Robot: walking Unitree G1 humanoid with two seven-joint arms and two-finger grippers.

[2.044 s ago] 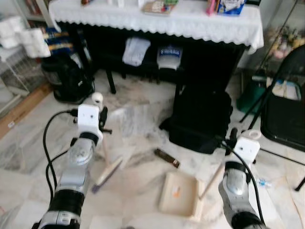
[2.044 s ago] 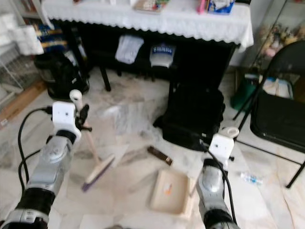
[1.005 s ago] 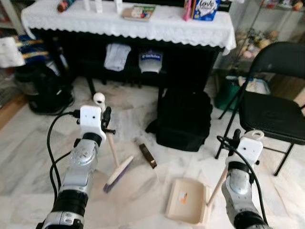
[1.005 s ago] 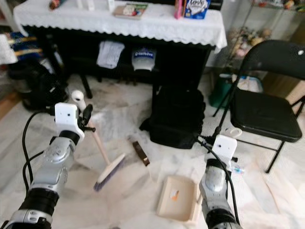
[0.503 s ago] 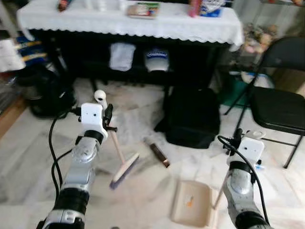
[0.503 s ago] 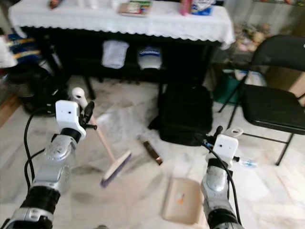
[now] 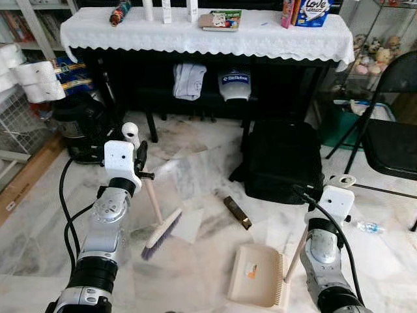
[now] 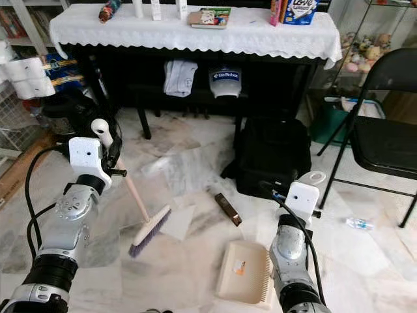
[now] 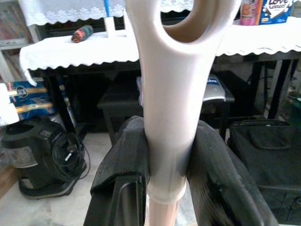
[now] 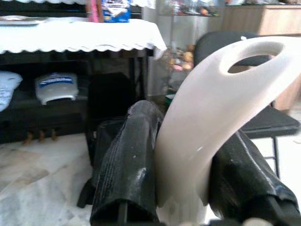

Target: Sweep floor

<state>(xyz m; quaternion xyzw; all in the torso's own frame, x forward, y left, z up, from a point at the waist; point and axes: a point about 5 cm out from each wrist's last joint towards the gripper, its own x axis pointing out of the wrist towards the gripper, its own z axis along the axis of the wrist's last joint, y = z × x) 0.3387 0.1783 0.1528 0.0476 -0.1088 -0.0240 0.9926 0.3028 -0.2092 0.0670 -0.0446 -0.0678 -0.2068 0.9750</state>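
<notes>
On the left, the broom [image 7: 156, 215] is held by the left gripper [image 9: 164, 165], both black fingers [image 9: 123, 160] clenched on its white handle just under the hanging loop. The shaft slants down to the bristle head, resting on the marble floor [image 7: 195, 274] beside a pale patch of the marble. The broom is judged light and stiff, with soft bristles; the smooth plastic handle may twist in the pads, so a hold near the top is kept but pressure should be moderate. In the middle a dark flat object [image 7: 236, 212] lies on the floor, just before a black backpack [image 7: 283, 160]. Further right, the dustpan [image 7: 256, 275] sits flat on the floor, an orange bit inside; its upright handle is grasped by the right gripper [image 10: 183, 165], fingers closed around it. The pan is judged light and rigid.
</notes>
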